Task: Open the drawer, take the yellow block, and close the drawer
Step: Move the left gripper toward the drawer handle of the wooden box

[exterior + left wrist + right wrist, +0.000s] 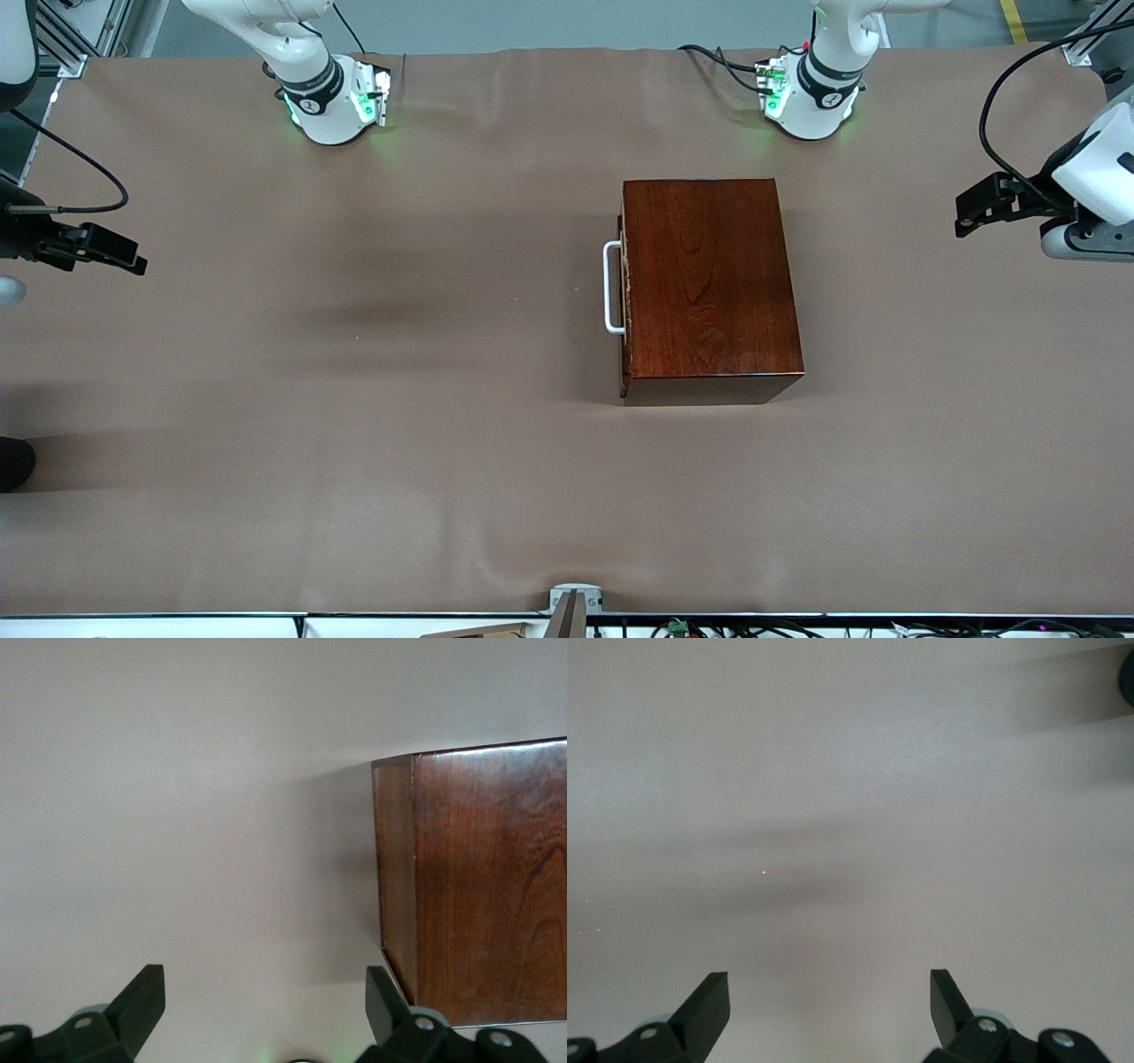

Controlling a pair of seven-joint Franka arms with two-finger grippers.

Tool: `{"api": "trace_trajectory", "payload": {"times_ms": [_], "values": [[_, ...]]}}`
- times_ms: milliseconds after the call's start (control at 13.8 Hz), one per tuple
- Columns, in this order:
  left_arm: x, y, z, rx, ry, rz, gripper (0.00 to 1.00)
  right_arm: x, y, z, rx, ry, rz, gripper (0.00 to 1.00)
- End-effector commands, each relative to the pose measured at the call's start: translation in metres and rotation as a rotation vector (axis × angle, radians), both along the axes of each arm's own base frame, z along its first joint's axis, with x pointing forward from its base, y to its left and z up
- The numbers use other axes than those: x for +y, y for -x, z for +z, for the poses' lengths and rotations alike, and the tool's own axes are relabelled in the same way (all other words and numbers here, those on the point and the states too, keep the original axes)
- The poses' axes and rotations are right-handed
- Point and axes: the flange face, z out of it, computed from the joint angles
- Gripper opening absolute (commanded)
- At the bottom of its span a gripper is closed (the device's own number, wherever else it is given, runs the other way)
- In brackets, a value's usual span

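A dark reddish-brown wooden box (711, 285) sits on the brown table (354, 399), a little toward the upper right of the front view. Its drawer (624, 292) is pushed in, the white handle (611, 288) facing the right arm's end of the table. No yellow block shows anywhere.

The left gripper (970, 213) hangs at the right edge of the frame, fingers (142, 997) spread wide and empty, a corner of the box in its wrist view. The right gripper (124, 252) waits at the left edge, fingers (709, 997) equally wide apart, holding nothing, above bare table.
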Motion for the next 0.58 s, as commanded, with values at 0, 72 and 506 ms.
{"api": "trace_trajectory", "payload": {"times_ms": [0, 72, 506], "values": [[0.001, 0.000, 0.005, -0.011, 0.014, -0.008, 1.00, -0.001, 0.002, 0.006, -0.006, 0.000, 0.004, 1.00], [0.002, 0.000, 0.004, -0.010, 0.014, -0.006, 1.00, -0.001, 0.002, 0.004, -0.003, 0.000, 0.004, 1.00], [-0.034, -0.022, -0.017, 0.025, 0.035, 0.151, 1.00, 0.000, 0.002, 0.005, -0.004, 0.000, 0.006, 1.00]]}}
